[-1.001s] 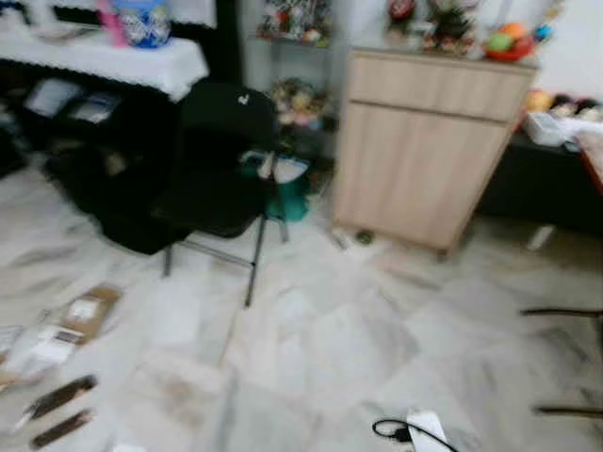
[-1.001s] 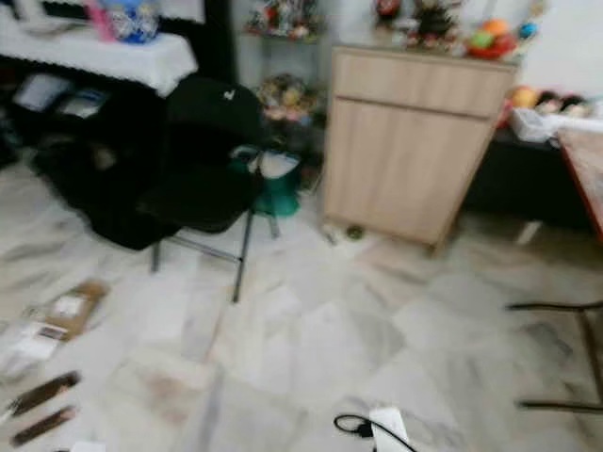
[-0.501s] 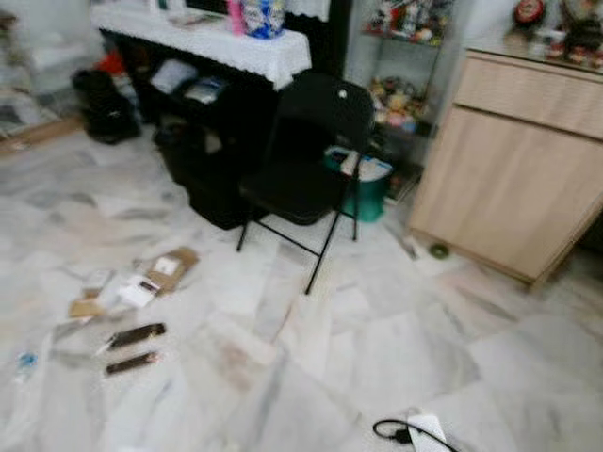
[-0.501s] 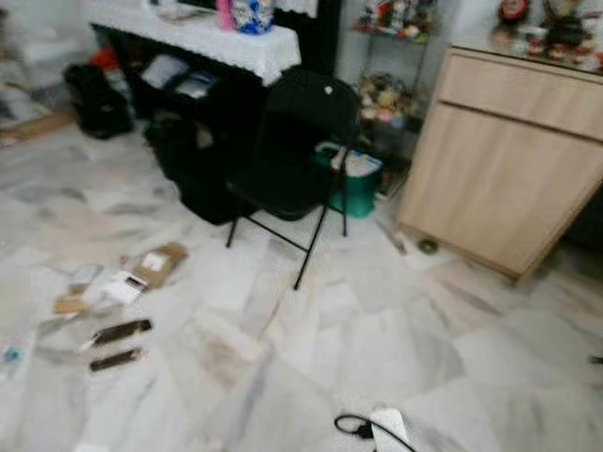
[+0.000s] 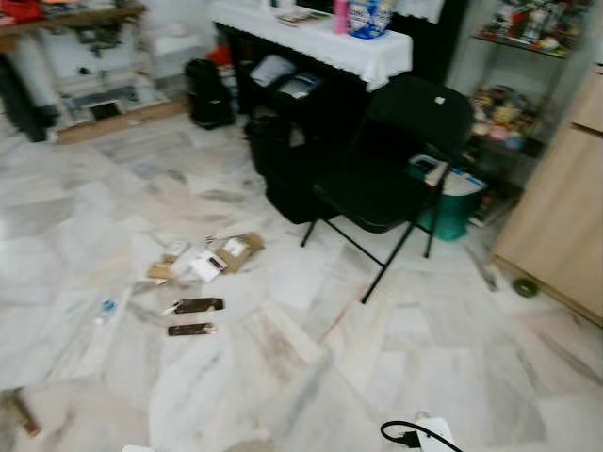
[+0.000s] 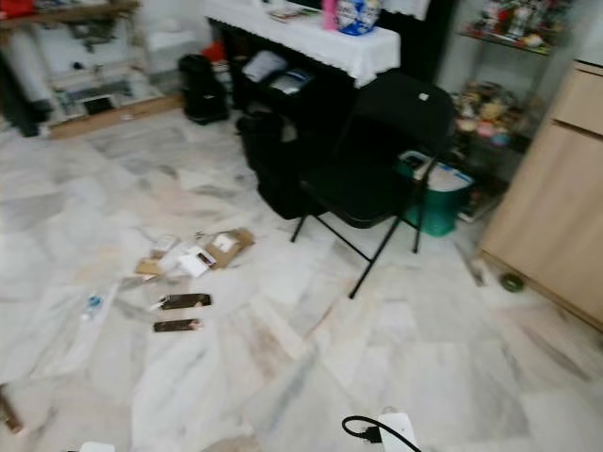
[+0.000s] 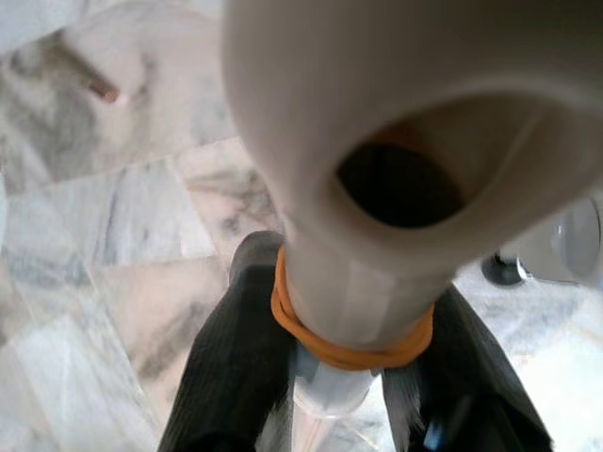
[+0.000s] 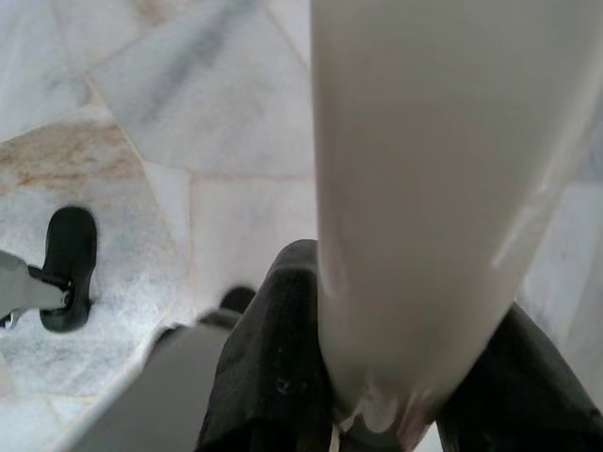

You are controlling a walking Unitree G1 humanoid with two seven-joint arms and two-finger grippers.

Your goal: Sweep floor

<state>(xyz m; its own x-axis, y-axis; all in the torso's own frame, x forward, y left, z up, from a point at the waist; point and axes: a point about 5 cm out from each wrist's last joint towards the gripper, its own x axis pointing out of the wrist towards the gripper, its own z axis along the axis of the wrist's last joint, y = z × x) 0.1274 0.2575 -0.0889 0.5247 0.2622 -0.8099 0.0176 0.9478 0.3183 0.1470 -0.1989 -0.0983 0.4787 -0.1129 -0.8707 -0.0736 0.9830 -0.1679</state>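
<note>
- Left eye view: we look down on a marble floor (image 5: 311, 377). Litter (image 5: 203, 264), cardboard and paper scraps, lies at about 9 o'clock of centre, with two dark flat strips (image 5: 193, 316) just below it. A black folding chair (image 5: 391, 174) stands at 1 o'clock, a green bin (image 5: 450, 200) just behind it, and a tabletop with a white cloth (image 5: 325, 38) at 12 o'clock. A wooden cabinet (image 5: 565, 217) is at 3 o'clock. A black cable (image 5: 407, 436) sits at 6 o'clock.
- Right eye view: the same scene.
- Left wrist view: our left gripper (image 7: 350, 367) is closed around a pale handle (image 7: 377, 169) with an orange band (image 7: 349, 348) around it, above the floor.
- Right wrist view: our right gripper (image 8: 377, 377) grips a pale pole (image 8: 433, 188); its black fingers (image 8: 273, 367) press both sides.
</note>
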